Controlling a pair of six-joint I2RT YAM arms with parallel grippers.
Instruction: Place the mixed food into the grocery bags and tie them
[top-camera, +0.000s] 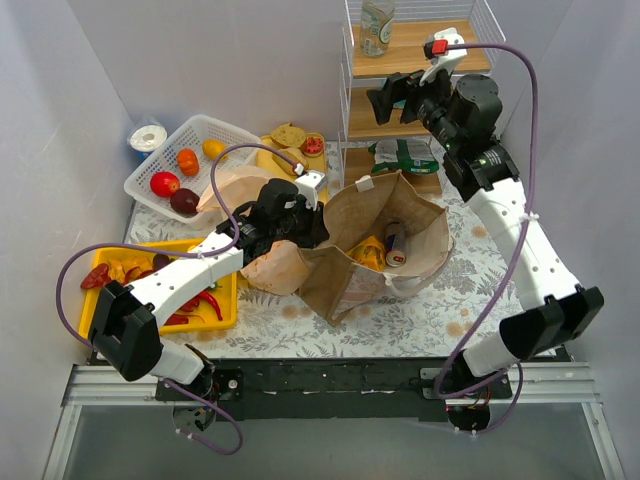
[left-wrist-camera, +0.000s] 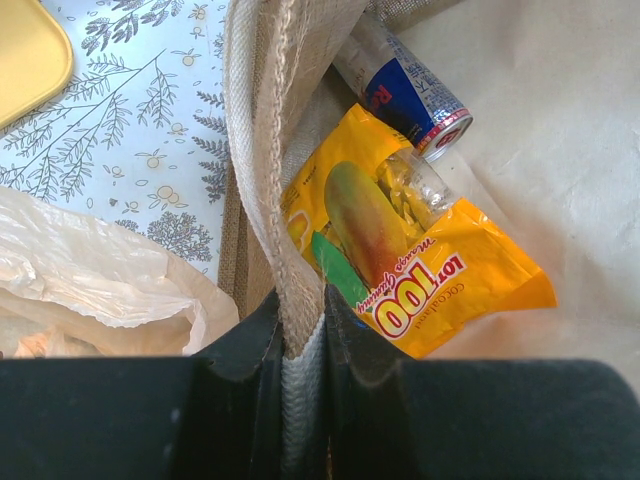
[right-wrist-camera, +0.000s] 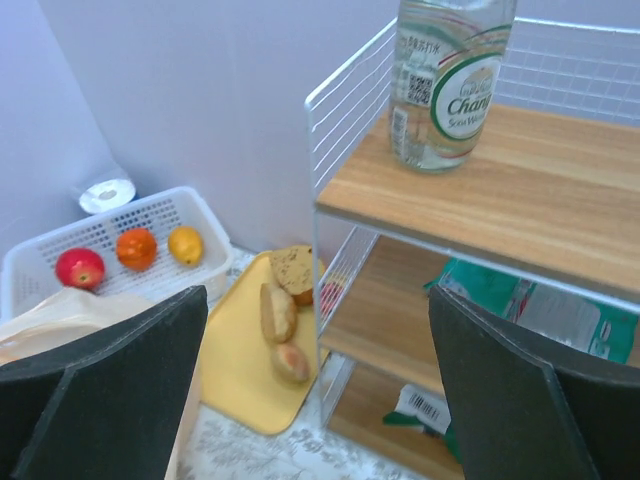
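Observation:
My left gripper (top-camera: 308, 228) is shut on the rim and white handle strap of the brown jute bag (top-camera: 345, 275); in the left wrist view (left-wrist-camera: 303, 315) its jaws pinch the bag's edge (left-wrist-camera: 262, 150). Inside lie an orange snack packet (left-wrist-camera: 440, 280) and a metal can (left-wrist-camera: 405, 90). The peach plastic bag (top-camera: 272, 268) lies crumpled left of the jute bag. My right gripper (top-camera: 392, 100) is open and empty, raised beside the wire shelf (right-wrist-camera: 480, 200). A glass bottle (right-wrist-camera: 450, 80) stands on the top shelf. Bread pieces (right-wrist-camera: 278, 312) lie on a yellow board.
A white basket (top-camera: 215, 128) at the back left holds fruit. A yellow tray (top-camera: 228, 305) with red peppers sits at the front left, under my left arm. Green foil packets (top-camera: 405, 155) lie on the lower shelf. Purple walls close in all round.

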